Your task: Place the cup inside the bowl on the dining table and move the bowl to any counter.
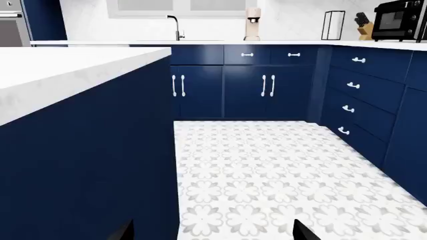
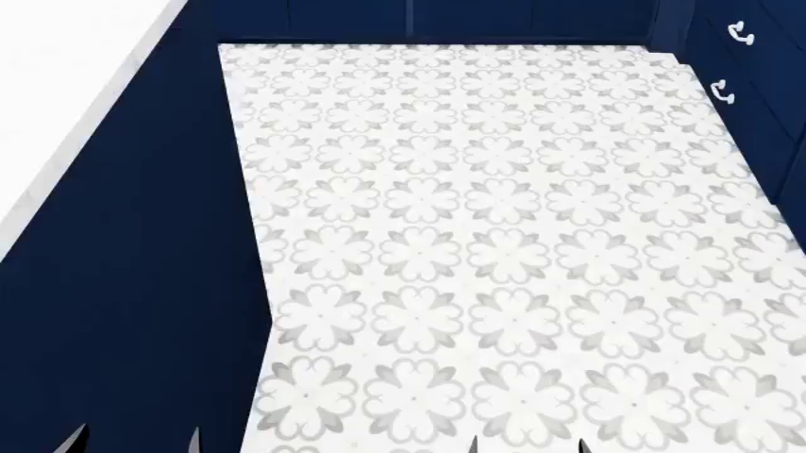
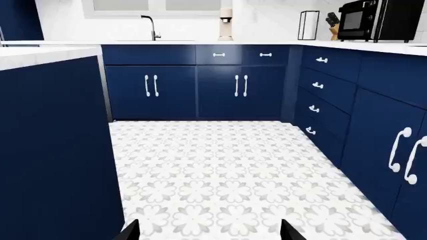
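The cup, the bowl and the dining table are out of view in every camera. A white marble counter (image 1: 67, 70) tops a dark blue island close on my left, also seen in the head view as a counter (image 2: 57, 104) and in the right wrist view as a counter (image 3: 40, 52). My left gripper (image 1: 213, 233) is open and empty, its dark fingertips (image 1: 125, 231) low over the island's side and the floor. Over the patterned floor my right gripper (image 3: 208, 233) is open and empty too. The head view shows only the tips of the left gripper (image 2: 136, 444) and right gripper (image 2: 529, 447).
A second marble counter (image 3: 373, 47) runs along the back and right walls above blue cabinets (image 3: 220, 85). On it stand a tap (image 1: 177, 27), a knife block (image 1: 363, 27) and a black oven (image 3: 380, 20). A floral-tiled floor (image 2: 504, 245) lies between the cabinets.
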